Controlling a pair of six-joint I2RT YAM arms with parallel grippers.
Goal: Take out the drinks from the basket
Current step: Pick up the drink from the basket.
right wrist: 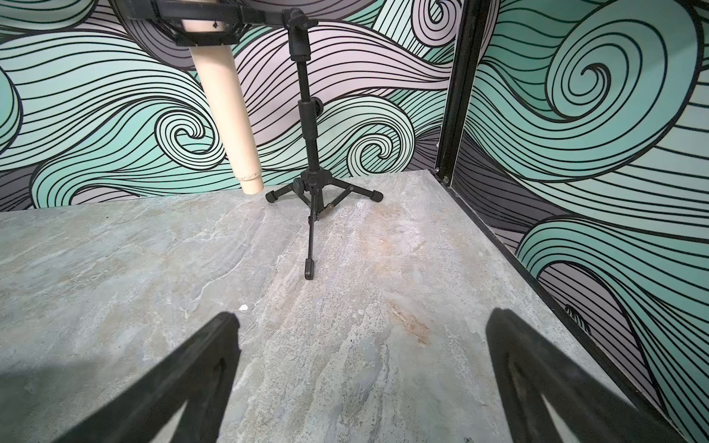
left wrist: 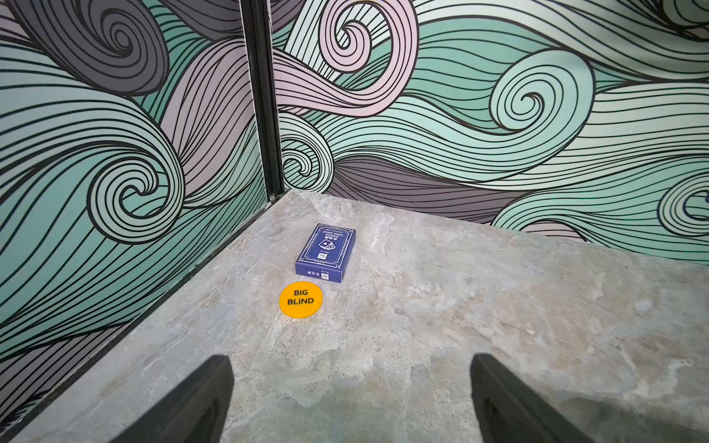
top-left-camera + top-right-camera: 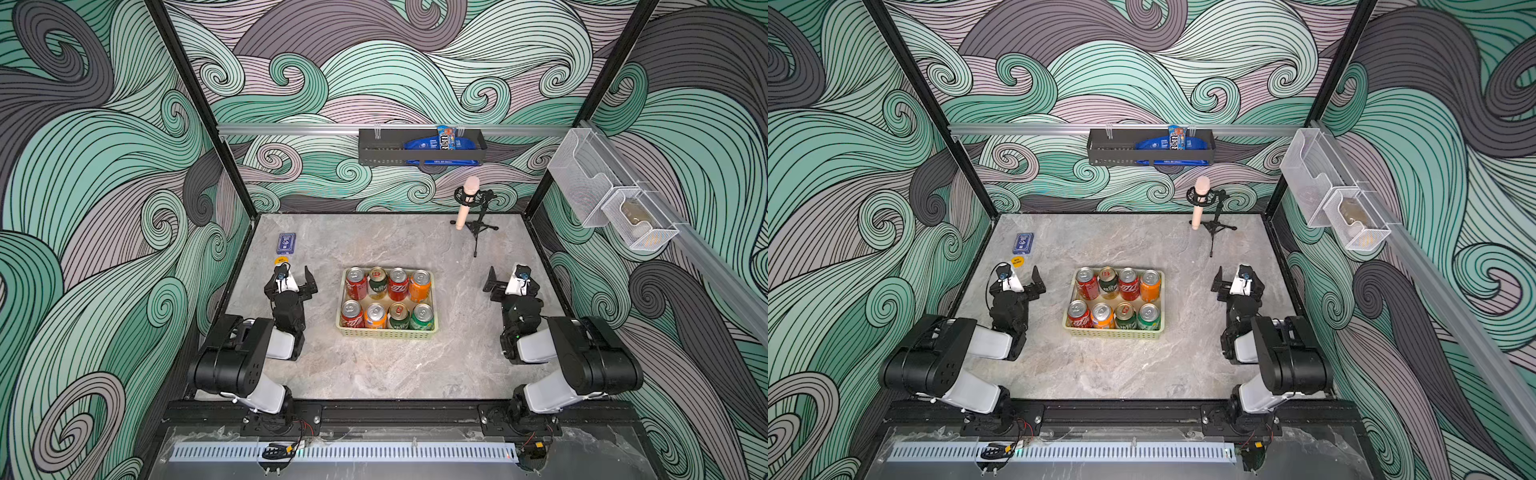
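1. While all eight drinks [image 3: 398,284] stand packed in the basket [image 3: 386,333] at mid-table, the left hand [image 2: 351,387] and right hand [image 1: 364,330] hang released and empty, one well off to each side of it.
2. Likely trouble: the drinks touch their neighbours, so a finger wedging between them could tip one or drag the basket.
3. Bare table [image 3: 374,374] lies beside and before the basket; the mic stand [image 3: 478,232] and card box [image 3: 285,243] keep to the far edge.

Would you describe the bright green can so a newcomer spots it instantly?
Find the pale basket on the table. In its row nearer the robot, the bright green can stands at the right arm's end. Its green-gold neighbour is darker.
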